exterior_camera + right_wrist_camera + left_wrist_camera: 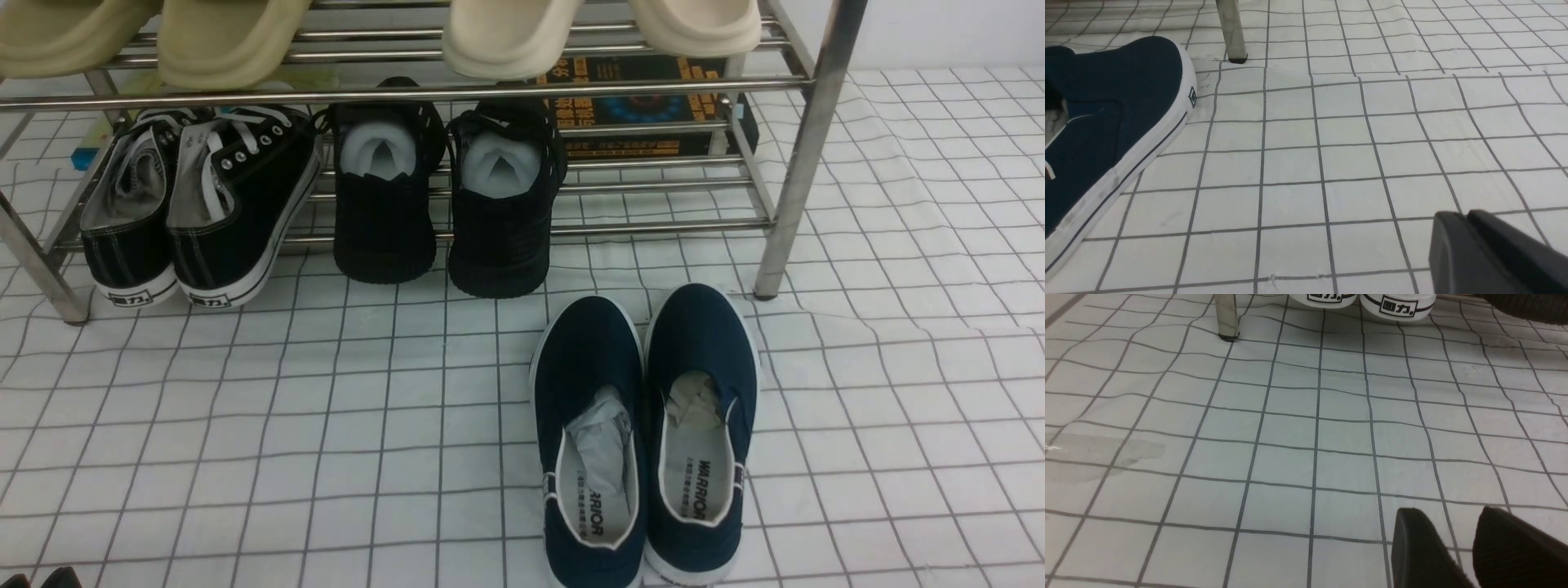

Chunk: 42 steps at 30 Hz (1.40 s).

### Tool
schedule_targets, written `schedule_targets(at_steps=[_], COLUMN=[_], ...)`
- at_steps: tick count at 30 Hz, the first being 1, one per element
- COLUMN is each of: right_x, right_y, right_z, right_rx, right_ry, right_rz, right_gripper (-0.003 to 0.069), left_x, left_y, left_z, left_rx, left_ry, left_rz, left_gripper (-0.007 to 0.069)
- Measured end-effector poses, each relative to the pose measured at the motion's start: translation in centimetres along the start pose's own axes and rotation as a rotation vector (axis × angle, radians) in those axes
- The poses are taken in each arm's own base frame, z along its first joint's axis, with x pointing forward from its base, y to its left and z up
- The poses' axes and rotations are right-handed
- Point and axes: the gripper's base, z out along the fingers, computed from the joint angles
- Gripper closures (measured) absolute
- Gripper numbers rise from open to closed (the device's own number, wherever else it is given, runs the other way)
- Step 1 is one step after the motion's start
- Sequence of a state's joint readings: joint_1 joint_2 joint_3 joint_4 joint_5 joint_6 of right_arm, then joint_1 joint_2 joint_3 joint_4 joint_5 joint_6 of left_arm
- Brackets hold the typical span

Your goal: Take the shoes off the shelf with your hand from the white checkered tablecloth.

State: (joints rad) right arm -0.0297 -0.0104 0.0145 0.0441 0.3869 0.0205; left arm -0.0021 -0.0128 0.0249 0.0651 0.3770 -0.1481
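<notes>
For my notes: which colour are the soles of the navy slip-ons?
White soles, clearest in the right wrist view.

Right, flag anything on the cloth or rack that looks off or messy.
One thing: a faint grey blotch on the white checkered tablecloth, like a damp patch or stain, in the left wrist view. The cloth also ripples around the rack leg. The navy shoes sit neatly paired.
</notes>
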Motion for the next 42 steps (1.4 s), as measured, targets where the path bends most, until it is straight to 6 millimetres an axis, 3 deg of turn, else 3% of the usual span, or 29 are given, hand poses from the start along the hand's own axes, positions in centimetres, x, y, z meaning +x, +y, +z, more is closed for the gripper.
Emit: schedule_targets(at_steps=[42], right_x=[0.00], right_y=[0.00], right_z=[0.00], right_rx=[0.000], right_ry=[0.000], right_rz=[0.000], right_gripper=[0.0545], left_x=[0.00], left_y=[0.00], left_z=[0.00], left_rx=[0.000], left_ry=[0.000], left_rz=[0.000], left_gripper=[0.0385])
